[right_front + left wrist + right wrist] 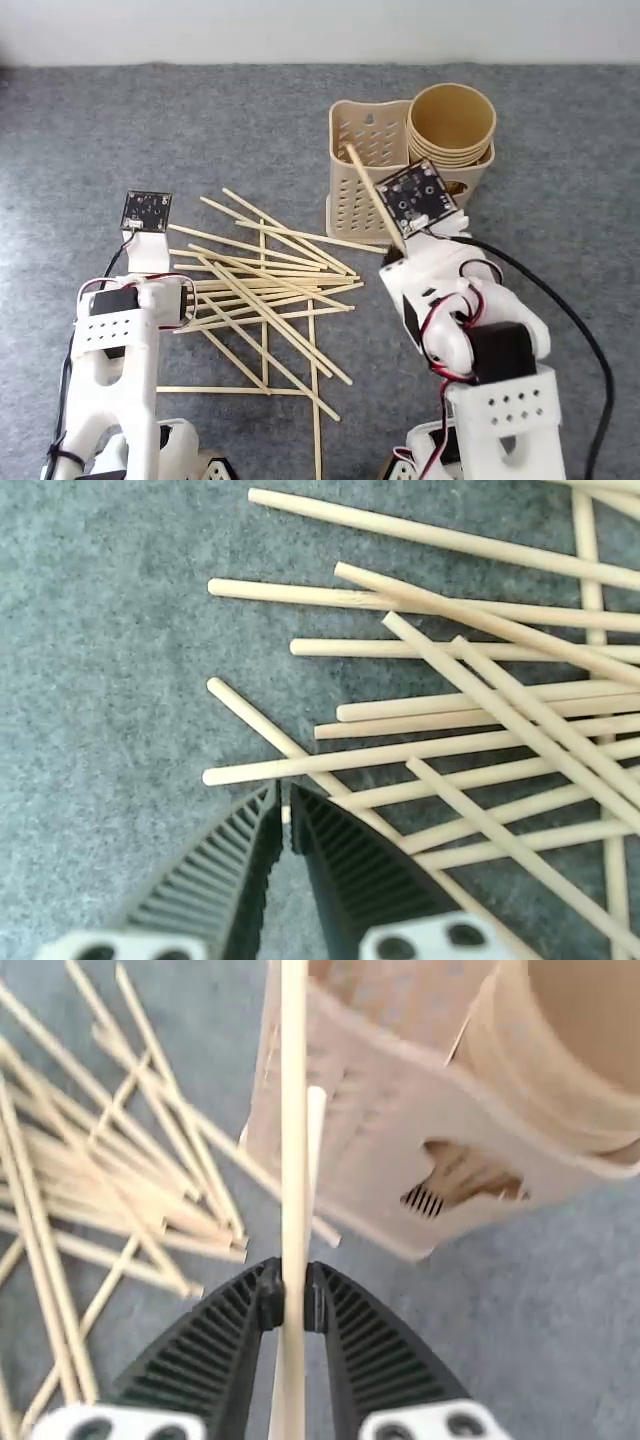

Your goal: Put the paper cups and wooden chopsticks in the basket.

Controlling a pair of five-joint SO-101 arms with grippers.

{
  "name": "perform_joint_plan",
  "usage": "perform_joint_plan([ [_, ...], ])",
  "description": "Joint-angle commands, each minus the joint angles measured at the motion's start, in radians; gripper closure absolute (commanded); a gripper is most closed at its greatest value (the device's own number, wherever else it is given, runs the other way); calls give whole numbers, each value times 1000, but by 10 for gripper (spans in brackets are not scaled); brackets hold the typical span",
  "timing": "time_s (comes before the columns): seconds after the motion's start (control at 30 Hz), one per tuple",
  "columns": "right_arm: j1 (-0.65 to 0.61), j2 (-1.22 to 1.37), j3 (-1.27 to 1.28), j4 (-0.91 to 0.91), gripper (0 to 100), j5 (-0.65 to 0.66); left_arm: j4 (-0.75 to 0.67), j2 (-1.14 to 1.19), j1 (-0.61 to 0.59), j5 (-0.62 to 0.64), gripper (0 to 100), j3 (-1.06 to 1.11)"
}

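Beside basket (350,205): right hand (292,1295) clamps 2 chopsticks (293,1110), lower ends hidden | left hand (283,805) clenched, empty

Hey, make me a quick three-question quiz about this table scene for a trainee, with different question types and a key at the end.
1. True or false: the stack of tan paper cups already sits in the beige perforated plastic basket.
2. Multiple choice: what is the right gripper shut on? A) two wooden chopsticks B) a paper cup C) nothing
3. Short answer: which arm's gripper hangs over the edge of the pile of loose wooden chopsticks on the grey cloth?

Key: 1 true; 2 A; 3 the left gripper.
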Motion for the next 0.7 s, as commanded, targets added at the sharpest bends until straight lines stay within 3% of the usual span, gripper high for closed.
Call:
perform_joint_plan([
  [0.0, 12, -59, -61, -131, 989, -81, -15, -28, 3, -2, 987, -31],
  [0.23, 12, -125, -61, -398, 989, -284, -15, -28, 3, -2, 987, -31],
  [0.67, 22, 36, -63, -1046, 991, -339, -15, -28, 3, -2, 987, -31],
])
